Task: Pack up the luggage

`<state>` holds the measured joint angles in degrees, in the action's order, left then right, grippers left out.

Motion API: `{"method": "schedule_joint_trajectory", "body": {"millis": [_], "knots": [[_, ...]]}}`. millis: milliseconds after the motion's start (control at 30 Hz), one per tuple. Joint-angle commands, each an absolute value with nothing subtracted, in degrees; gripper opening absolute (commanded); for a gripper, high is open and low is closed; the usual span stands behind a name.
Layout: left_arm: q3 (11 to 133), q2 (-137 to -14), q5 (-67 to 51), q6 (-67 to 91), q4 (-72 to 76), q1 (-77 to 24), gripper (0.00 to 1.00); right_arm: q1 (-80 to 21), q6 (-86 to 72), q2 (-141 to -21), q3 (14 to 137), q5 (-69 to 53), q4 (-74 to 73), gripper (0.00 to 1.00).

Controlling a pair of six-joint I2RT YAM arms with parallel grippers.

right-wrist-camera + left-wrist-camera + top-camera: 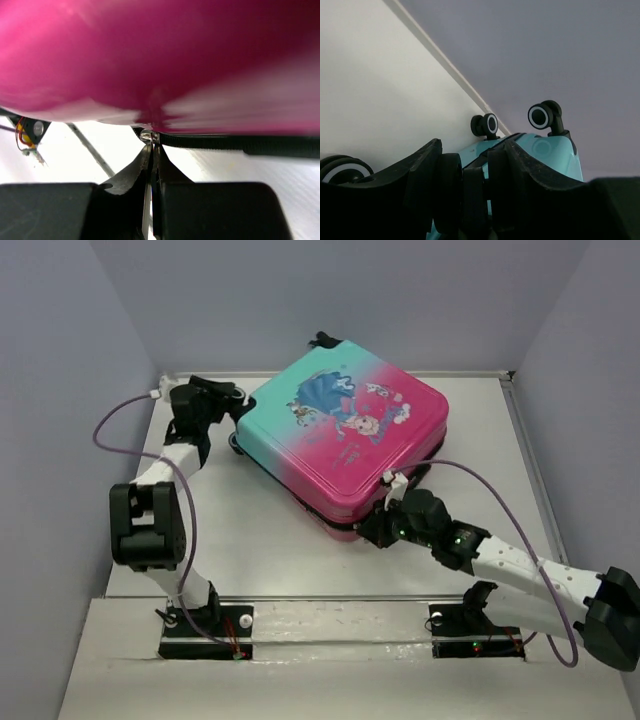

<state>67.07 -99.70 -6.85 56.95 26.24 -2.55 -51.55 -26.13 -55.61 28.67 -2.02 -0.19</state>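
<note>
With right pincer (151, 147) shut on zip pull (146, 135), seems set to zip luggage (345, 435) closed, gripping a wheel (451, 190) in left pincer (472, 155) to hold it steady.

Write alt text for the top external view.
A closed child's suitcase, teal fading to pink with a cartoon princess, lies flat on a white table. The left fingers reach its teal wheeled corner; the right fingers meet its pink near edge.

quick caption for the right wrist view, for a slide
Right tool shut on the zipper pull under the pink luggage shell, white table below.
</note>
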Motion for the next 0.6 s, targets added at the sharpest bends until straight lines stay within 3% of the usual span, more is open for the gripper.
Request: {"method": "schedule_joint_trajectory", "body": {"millis": [0, 200, 367, 567], "knots": [[48.75, -85.19, -3.18, 56.51, 26.45, 2.72, 0.06, -40.09, -21.72, -60.36, 34.62, 3.35, 7.73, 0.07], [31.85, -59.47, 3.85, 55.20, 21.82, 1.15, 0.06, -43.04, -26.07, -66.09, 31.50, -6.57, 13.51, 0.07], [26.46, -49.67, 10.88, 55.46, 17.93, -4.82, 0.06, -55.97, -38.92, -69.50, 26.54, 5.16, 18.36, 0.07], [25.31, -48.69, 14.15, 55.81, 17.59, -15.91, 0.06, -62.55, -31.04, -84.45, 45.24, 12.22, 15.91, 0.07]]}}
